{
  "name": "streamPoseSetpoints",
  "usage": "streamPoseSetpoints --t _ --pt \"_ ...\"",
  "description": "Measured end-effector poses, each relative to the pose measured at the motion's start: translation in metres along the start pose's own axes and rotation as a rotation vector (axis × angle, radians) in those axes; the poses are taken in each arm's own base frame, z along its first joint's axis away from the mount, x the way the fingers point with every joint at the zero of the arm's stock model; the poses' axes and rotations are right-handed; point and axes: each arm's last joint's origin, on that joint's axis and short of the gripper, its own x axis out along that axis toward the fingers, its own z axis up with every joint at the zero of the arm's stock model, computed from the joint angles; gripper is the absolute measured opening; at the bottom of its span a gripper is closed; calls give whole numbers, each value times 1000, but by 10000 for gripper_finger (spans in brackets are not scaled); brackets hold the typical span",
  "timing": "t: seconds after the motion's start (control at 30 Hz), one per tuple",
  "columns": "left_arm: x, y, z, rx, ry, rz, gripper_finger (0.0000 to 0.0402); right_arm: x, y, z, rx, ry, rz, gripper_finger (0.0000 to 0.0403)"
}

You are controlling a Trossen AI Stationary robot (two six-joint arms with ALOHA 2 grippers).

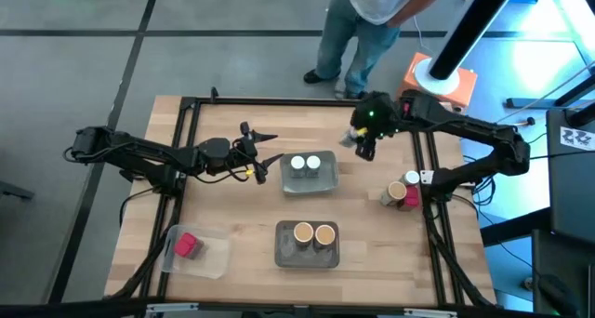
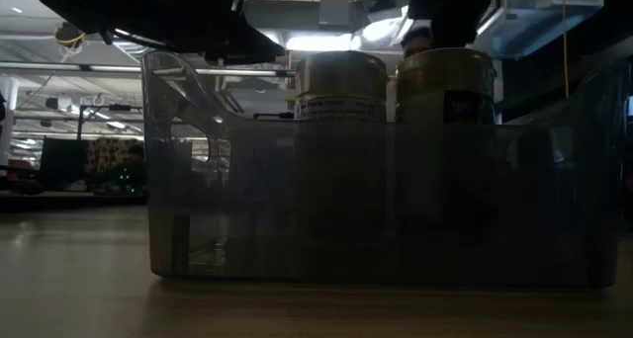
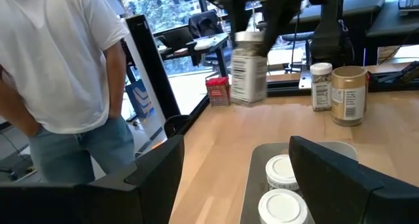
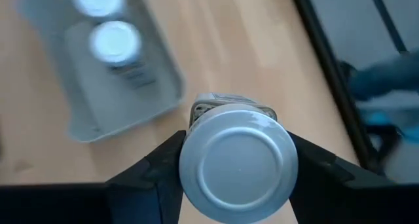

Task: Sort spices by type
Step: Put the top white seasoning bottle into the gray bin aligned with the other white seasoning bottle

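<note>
Table (image 1: 232, 216): R claw (image 1: 364, 143) aloft, clamped on white-lidded jar (image 4: 237, 162); L claw (image 1: 263, 149) apart.

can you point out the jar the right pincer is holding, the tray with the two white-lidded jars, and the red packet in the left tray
held jar (image 4: 237, 166): right wrist view, middle of its silver lid.
tray with two white-lidded jars (image 1: 324, 184): high view, bare floor near its right rim.
red packet (image 1: 186, 245): high view, centre of its top face.

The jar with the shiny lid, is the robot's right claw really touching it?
Touching. In the right wrist view, the right gripper's dark fingers press both sides of the white-lidded jar; the left wrist view shows it hanging above the table.
</note>
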Motion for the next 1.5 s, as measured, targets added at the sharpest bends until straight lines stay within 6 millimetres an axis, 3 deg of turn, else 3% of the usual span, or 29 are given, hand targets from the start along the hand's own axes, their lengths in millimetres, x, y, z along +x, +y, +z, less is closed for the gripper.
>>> streamPoseSetpoints --t 0.27,0.47,1.0,1.5 --pt "0 0 0 1 4 -1 265 -1 32 9 -121 -85 151 205" --pt "0 0 0 -3 4 -1 265 13 46 12 -183 -49 258 205" --pt "0 0 0 0 5 -1 265 76 54 19 -243 88 259 205" --pt "0 0 -1 2 7 -1 265 119 57 20 -258 171 193 205"
